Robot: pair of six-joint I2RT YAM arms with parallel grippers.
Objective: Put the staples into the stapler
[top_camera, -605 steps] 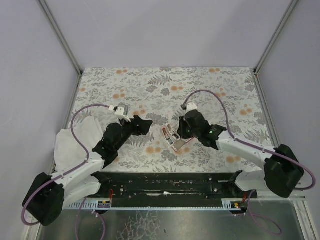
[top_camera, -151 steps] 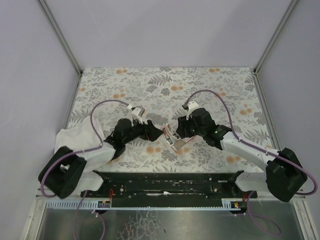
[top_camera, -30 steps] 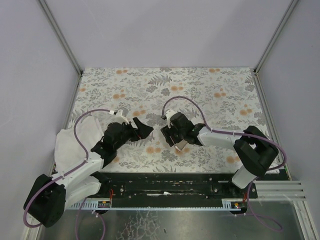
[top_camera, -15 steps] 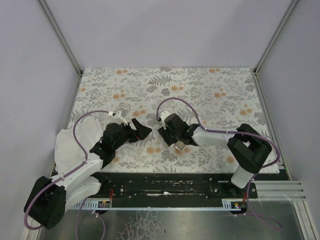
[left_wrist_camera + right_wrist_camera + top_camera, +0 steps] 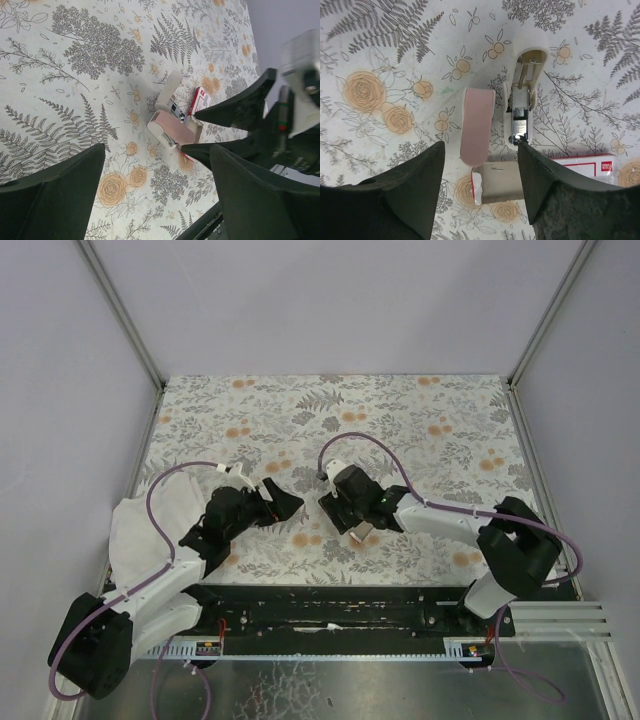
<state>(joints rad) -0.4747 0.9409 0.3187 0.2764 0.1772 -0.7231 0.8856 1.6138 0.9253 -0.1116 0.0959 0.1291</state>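
Note:
The stapler lies hinged open on the table. In the right wrist view a separate pink-topped object lies beside the white base with the metal magazine (image 5: 522, 107). The tan inner tray (image 5: 512, 187) sticks out of the red staple box (image 5: 587, 164) just below the stapler, and a tiny metal sliver lies on the tray. My right gripper (image 5: 480, 150) is open right above the stapler's near end, with one fingertip (image 5: 522, 147) at the magazine's end. My left gripper (image 5: 155, 155) is open and empty, to the left of the stapler (image 5: 172, 127). From above, my right gripper (image 5: 335, 505) hides most of the stapler.
A crumpled white cloth (image 5: 140, 525) lies at the table's left edge under the left arm. The floral table mat (image 5: 400, 420) stretches behind both grippers. A metal rail (image 5: 330, 605) runs along the near edge.
Over the last second my right gripper swung left over the stapler, then eased slightly back to the right. My left gripper has hardly moved.

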